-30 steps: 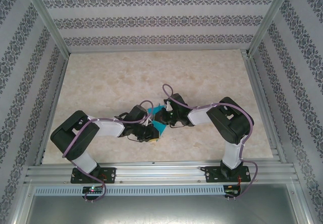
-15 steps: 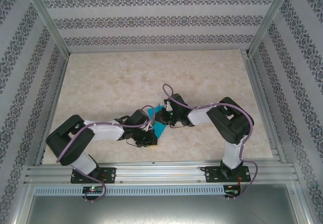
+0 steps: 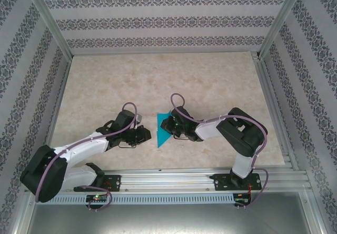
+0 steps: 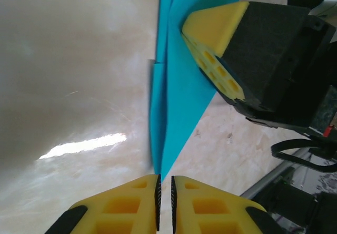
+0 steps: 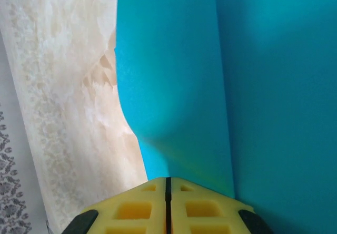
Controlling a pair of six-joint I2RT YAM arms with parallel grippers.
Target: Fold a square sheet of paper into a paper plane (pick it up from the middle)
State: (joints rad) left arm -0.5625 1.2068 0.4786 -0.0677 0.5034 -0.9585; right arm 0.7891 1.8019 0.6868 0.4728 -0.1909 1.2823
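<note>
- Marbled tabletop [image 3: 210, 86] inside wallpapered walls [image 3: 158, 23]; folded teal paper [image 3: 163, 130] lying flat between the two grippers
- Left gripper [image 4: 164, 197]: jaws almost pressed together, slim gap with nothing in it; pointed end of paper just ahead of them, contact unclear
- Right gripper [image 5: 168, 189]: jaws pressed together, nothing pinched; tips resting on top of paper, creased layers spreading ahead of them

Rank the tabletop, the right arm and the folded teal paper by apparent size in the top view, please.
Largest to smallest:
1. tabletop
2. right arm
3. folded teal paper, clearly the smallest
</note>
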